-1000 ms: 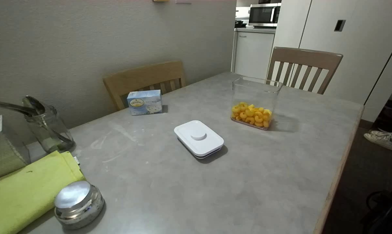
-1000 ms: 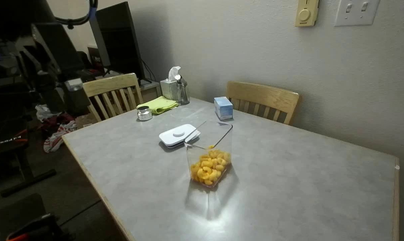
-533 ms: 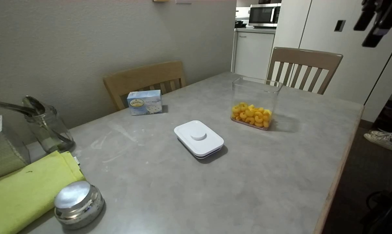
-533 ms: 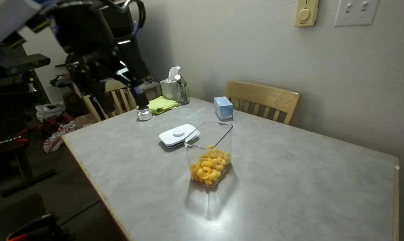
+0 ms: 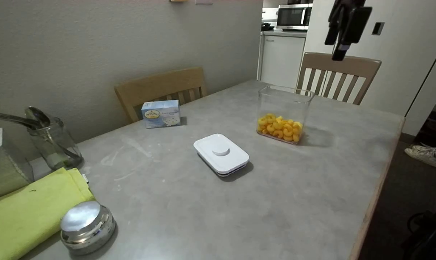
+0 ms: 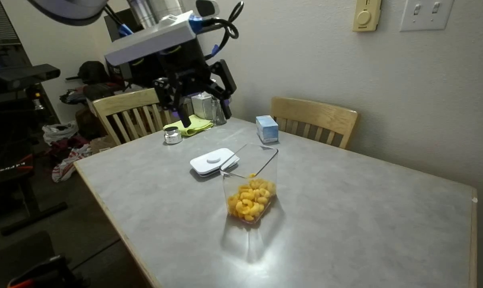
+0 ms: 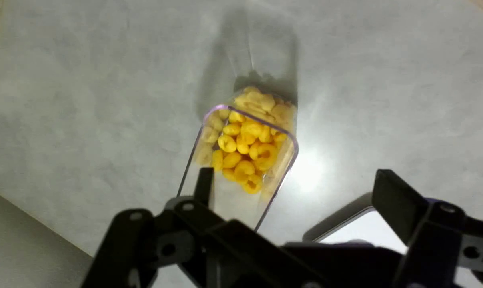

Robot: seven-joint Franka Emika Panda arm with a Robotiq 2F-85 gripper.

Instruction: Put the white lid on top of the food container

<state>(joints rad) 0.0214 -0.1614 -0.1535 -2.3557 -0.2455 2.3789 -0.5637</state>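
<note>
The white lid (image 5: 227, 160) lies flat on the grey table, its raised oval centre facing up. Beside it, apart, the clear food container (image 5: 280, 126) stands upright with a bare rim and yellow-orange pieces at the bottom; both also show in an exterior view, the lid (image 6: 207, 162) just behind the container (image 6: 249, 196). High above the table hangs my gripper (image 6: 206, 119), its jaws wide apart around nothing. In the wrist view the gripper (image 7: 295, 173) covers part of the lid (image 7: 371, 228) and the near end of the container (image 7: 249, 148).
A blue-and-white tea box (image 5: 162, 113) stands near the wall side. A shiny metal jar (image 5: 87, 227), a yellow-green cloth (image 5: 37, 206), a glass jar with cutlery (image 5: 55, 144) and a tissue box (image 6: 201, 107) sit at one end. Wooden chairs (image 6: 315, 120) stand at the table edges.
The arm has swung in over the table in both exterior views, toward the lid and container, with its gripper staying open. Lid and container have not moved.
</note>
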